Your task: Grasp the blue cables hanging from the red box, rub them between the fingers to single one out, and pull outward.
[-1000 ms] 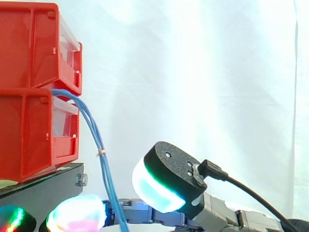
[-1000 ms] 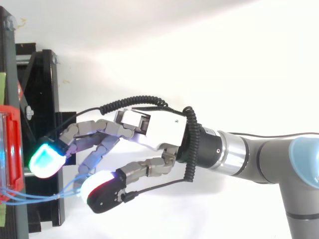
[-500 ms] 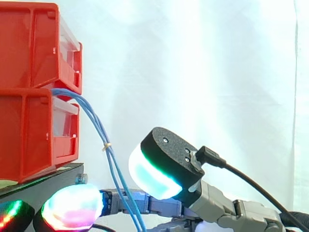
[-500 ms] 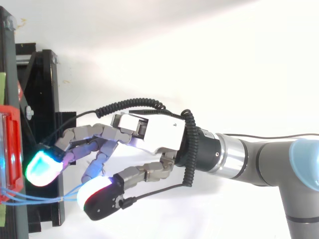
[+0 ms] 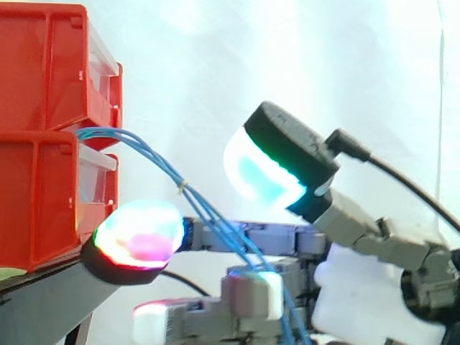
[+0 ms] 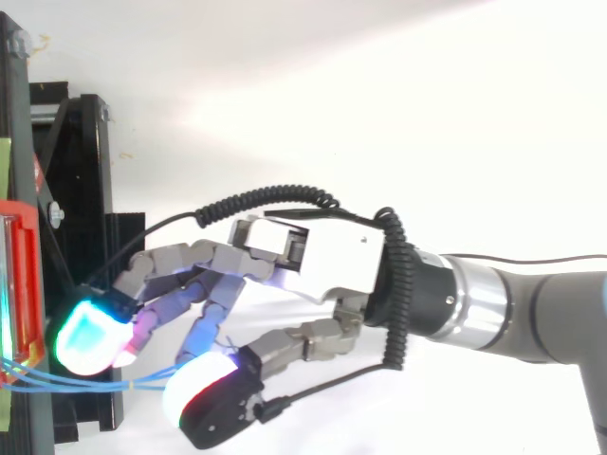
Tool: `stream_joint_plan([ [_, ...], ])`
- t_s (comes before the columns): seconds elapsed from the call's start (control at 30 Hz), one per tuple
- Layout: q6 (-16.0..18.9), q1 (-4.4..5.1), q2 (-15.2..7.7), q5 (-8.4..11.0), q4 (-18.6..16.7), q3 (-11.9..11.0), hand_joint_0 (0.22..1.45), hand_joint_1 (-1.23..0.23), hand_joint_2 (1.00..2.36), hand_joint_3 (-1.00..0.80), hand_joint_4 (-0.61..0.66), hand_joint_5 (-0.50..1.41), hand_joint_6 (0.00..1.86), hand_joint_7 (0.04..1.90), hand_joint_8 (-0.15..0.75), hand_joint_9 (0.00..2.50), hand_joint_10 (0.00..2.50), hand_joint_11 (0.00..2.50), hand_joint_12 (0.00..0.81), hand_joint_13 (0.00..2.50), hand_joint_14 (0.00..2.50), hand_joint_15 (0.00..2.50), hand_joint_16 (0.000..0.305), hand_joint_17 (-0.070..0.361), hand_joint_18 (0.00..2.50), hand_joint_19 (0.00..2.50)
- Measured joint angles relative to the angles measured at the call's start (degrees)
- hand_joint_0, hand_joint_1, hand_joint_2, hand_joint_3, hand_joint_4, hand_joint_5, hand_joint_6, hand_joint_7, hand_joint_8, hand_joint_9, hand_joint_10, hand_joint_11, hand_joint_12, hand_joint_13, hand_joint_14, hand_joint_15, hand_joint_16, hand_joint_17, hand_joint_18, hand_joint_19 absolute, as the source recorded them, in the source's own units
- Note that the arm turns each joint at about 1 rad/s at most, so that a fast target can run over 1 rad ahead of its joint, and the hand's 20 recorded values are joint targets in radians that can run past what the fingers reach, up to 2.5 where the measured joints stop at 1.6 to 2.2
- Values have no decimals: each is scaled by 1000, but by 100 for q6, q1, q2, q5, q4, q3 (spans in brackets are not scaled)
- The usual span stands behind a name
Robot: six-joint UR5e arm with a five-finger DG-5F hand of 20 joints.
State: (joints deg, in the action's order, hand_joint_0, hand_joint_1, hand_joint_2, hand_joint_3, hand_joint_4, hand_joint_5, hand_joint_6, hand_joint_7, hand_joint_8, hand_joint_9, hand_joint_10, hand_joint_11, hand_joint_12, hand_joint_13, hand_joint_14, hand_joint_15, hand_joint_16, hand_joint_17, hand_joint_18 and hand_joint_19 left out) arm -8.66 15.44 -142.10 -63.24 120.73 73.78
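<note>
At the left edge of the side view the stacked red bins (image 5: 43,144) sit on the black stand (image 6: 85,171). The blue cables (image 5: 167,172) leave the gap between the upper and lower bin, arc rightward and drop toward the bottom centre (a small pale tie (image 5: 183,188) binds them partway along). The hand (image 6: 327,261) reaches in from the right with its fingers spread fairly wide and pinching nothing, one multicoloured fingertip (image 5: 140,233) just beside the lower bin and the thumb pad (image 5: 266,169) raised well above. The cables pass between thumb and fingers, though I cannot tell whether they touch.
</note>
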Motion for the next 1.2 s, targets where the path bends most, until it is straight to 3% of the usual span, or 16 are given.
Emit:
stream_joint_plan([
  [0.1,-80,13,188,2,8,211,533,-631,1003,-460,242,-146,502,854,315,1331,18,1008,360,823,17,451,42,93,538,223],
  [0.23,-170,24,275,16,42,308,539,-643,1003,-458,238,-140,503,872,313,1337,19,1042,360,837,17,459,41,92,553,234],
  [0.57,-221,44,303,15,168,328,554,-672,1003,-459,227,-130,503,885,294,1366,20,1163,355,873,18,494,40,90,584,260],
  [0.8,-237,112,304,30,303,330,566,-695,1003,-452,209,-125,503,894,271,1376,18,1244,353,902,19,520,40,90,617,285],
  [1.2,-204,139,371,32,404,330,578,-723,1004,-444,206,-102,503,1027,239,1347,15,1433,350,914,22,563,40,89,648,331],
])
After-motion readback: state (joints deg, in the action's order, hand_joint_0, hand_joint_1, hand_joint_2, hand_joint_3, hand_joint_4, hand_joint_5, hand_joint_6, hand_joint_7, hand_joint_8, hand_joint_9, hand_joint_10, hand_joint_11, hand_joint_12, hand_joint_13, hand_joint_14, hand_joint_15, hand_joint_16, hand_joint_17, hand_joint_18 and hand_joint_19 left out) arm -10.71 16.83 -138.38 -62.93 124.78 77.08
